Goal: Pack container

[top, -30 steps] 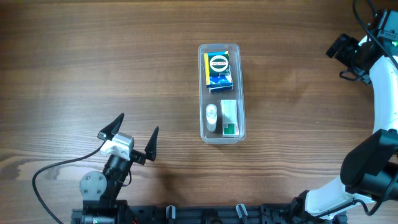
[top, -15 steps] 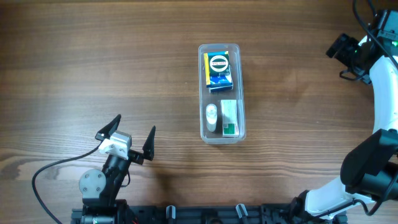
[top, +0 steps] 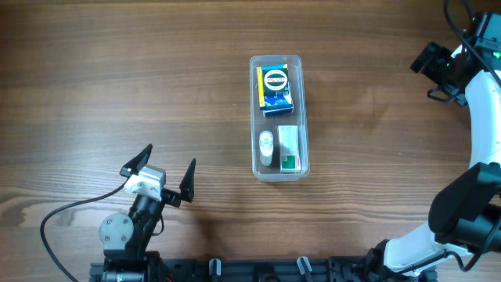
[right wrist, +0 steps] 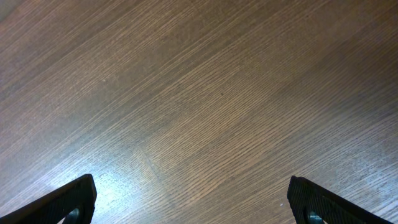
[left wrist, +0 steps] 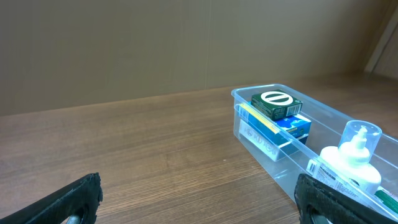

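The clear container [top: 255, 113] lies in the middle of the table, long side running front to back. Inside it are a blue and yellow box with a green box on top [top: 275, 89], a small white bottle [top: 266, 148] and a white and green box [top: 289, 148]. In the left wrist view the container [left wrist: 323, 112] is at the right with the stacked boxes [left wrist: 276, 114] and the bottle [left wrist: 348, 158]. My left gripper [top: 160, 171] is open and empty at the front left, apart from the container. My right gripper [right wrist: 193, 202] is open over bare wood; the overhead view shows it at the top right.
The right arm [top: 473, 94] runs along the table's right edge. A black cable [top: 59, 215] loops by the left arm's base at the front left. The wooden tabletop [top: 141, 78] surrounds the container.
My left gripper shifted slightly toward the front left between one second ago and half a second ago. Nothing has moved since.
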You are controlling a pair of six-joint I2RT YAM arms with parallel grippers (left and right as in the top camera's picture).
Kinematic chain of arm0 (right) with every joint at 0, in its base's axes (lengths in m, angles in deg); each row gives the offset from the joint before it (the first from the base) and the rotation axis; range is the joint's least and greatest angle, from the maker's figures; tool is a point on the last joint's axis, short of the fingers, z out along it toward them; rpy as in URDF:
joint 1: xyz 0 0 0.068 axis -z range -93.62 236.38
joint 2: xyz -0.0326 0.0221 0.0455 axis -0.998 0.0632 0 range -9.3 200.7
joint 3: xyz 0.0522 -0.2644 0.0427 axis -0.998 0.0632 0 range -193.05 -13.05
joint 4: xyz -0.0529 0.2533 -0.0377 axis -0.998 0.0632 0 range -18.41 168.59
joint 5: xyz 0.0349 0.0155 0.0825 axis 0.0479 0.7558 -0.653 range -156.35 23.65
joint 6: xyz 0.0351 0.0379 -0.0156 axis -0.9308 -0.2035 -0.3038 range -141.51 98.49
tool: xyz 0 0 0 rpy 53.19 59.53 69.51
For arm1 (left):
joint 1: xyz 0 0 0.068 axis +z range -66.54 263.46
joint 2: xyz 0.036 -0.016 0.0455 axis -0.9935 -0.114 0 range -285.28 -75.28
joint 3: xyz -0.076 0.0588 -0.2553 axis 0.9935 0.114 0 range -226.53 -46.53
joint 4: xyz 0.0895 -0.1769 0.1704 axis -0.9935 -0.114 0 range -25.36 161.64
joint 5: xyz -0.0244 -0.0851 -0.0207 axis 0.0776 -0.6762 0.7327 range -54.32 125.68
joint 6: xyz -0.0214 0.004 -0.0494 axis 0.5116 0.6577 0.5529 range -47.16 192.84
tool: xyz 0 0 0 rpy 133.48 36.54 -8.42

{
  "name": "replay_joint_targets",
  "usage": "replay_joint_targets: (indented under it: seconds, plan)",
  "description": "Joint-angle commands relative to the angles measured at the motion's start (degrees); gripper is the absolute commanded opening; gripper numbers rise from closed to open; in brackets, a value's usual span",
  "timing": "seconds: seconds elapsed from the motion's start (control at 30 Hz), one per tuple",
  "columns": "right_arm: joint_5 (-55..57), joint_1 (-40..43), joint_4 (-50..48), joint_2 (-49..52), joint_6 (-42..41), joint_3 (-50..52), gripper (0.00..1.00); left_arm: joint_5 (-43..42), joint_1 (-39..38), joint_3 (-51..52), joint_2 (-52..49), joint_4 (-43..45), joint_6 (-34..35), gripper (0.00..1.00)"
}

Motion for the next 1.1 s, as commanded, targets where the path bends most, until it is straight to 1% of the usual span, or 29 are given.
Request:
replay_joint_targets:
  seconds: [0.0, 0.07, 0.17, 0.33, 0.4, 0.43, 0.57, 0.73, 0.77, 0.9, 0.97, 1.07]
  plan:
    - [-0.3, -0.1, -0.2, 0.1, 0.6, 0.3, 1.0, -0.7, 0.5, 0.3, 0.6, -0.1, -0.7, 1.0]
    - [-0.3, -0.1, -0.2, -0.3, 0.6, 0.3, 1.0, -0.7, 0.5, 0.3, 0.6, -0.1, -0.7, 1.0]
    - [-0.3, -0.7, -0.2, -4.1, 0.6, 0.3, 1.0, -0.7, 0.5, 0.3, 0.6, -0.1, -0.7, 1.0]
    - [-0.3, -4.6, -0.2, -16.4, 0.6, 0.3, 1.0, -0.7, 0.5, 0.3, 0.6, -0.1, -0.7, 1.0]
    - [-0.3, -8.5, -0.2, -23.7, 0.5, 0.3, 1.0, -0.7, 0.5, 0.3, 0.6, -0.1, -0.7, 1.0]
    - [-0.3, -9.6, -0.2, -25.3, 0.5, 0.3, 1.0, -0.7, 0.5, 0.3, 0.6, -0.1, -0.7, 1.0]
    - [-0.3, -16.3, -0.1, -36.9, 0.6, 0.3, 1.0, -0.7, 0.5, 0.3, 0.6, -0.1, -0.7, 1.0]
    - [-0.1, -16.8, -0.1, -45.8, 0.8, 0.5, 1.0, -0.7, 0.5, 0.3, 0.6, -0.1, -0.7, 1.0]
    - [1.6, -16.8, -0.1, -47.6, 0.7, 1.0, 1.0, -0.7, 0.5, 0.3, 0.6, -0.1, -0.7, 1.0]
    - [3.8, -16.8, -0.4, -56.0, 0.8, 9.7, 1.0, -0.7, 0.5, 0.3, 0.6, -0.1, -0.7, 1.0]
    - [5.1, -17.0, -0.4, -62.3, 0.7, 18.0, 1.0, -0.7, 0.5, 0.3, 0.6, -0.1, -0.7, 1.0]
    - [5.0, -18.2, -1.7, -69.3, 0.8, 26.7, 1.0, -0.7, 0.5, 0.3, 0.6, -0.1, -0.7, 1.0]
